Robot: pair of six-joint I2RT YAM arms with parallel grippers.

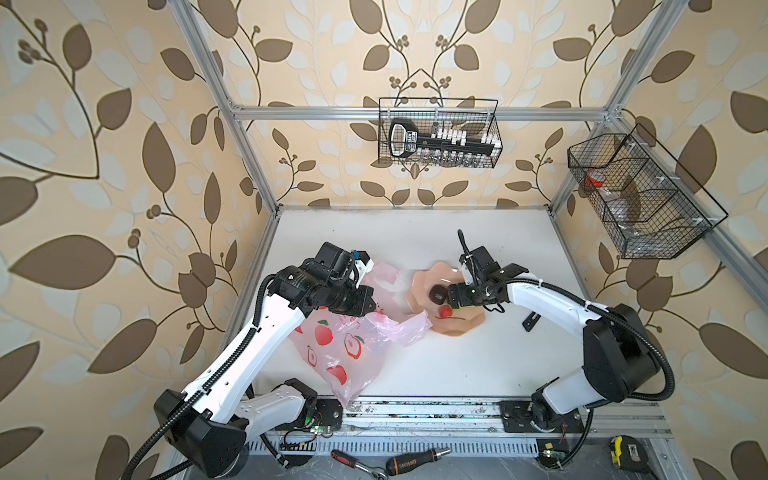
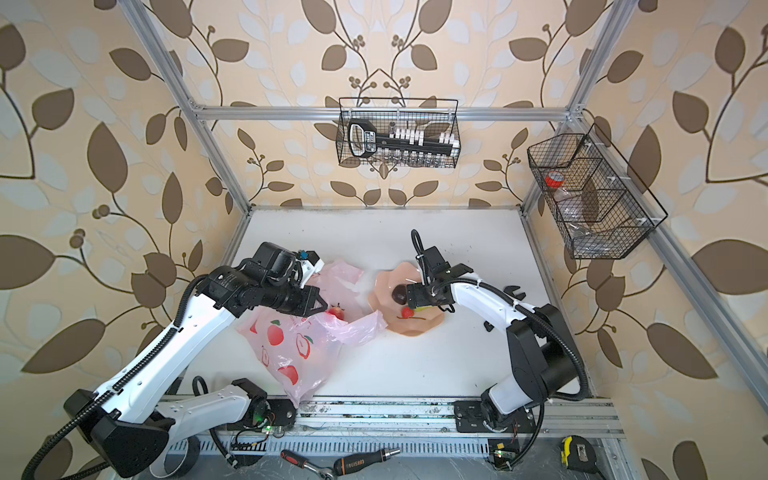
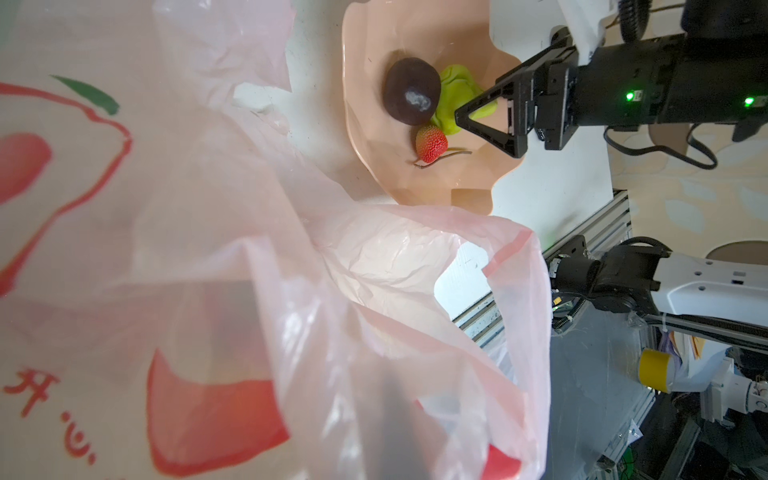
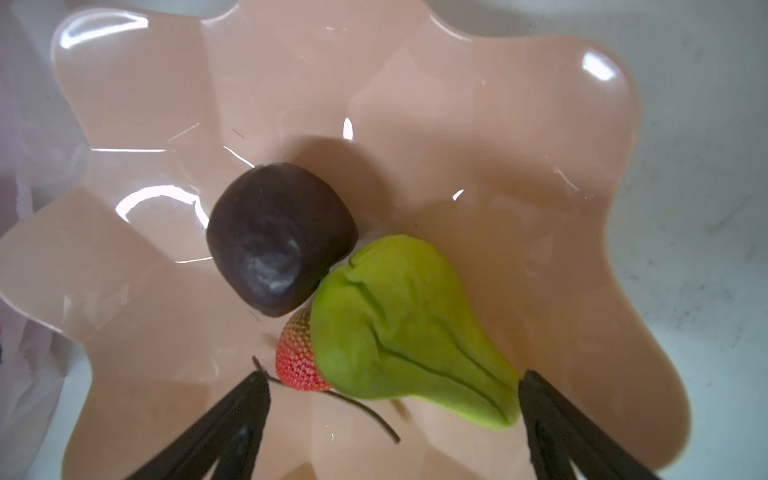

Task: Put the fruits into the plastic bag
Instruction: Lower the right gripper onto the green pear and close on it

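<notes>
- Right gripper [image 4: 392,374] hangs low inside the bowl with its jaws spread wide and nothing held. One finger stands to each side of the green pear [image 4: 399,324], which looks like the line-up for closing on it.
- That pear lies on its side, touching the dark plum [image 4: 278,237] and partly covering the small red fruit [image 4: 297,357], so the closing fingers may nudge either neighbour.
- All three lie in the middle of the peach bowl [image 4: 540,124], not yet bagged.
- Just beside the bowl, the plastic bag [image 1: 345,345] lies crumpled with its mouth turned towards it, which makes for a short carry. A reddish fruit [image 2: 336,312] shows inside the opening.
- Left gripper [image 2: 318,305] is clenched, apparently pinching the bag's rim to hold the mouth up and open.
- Both bag and bowl lie on the white table [image 1: 457,361].
</notes>
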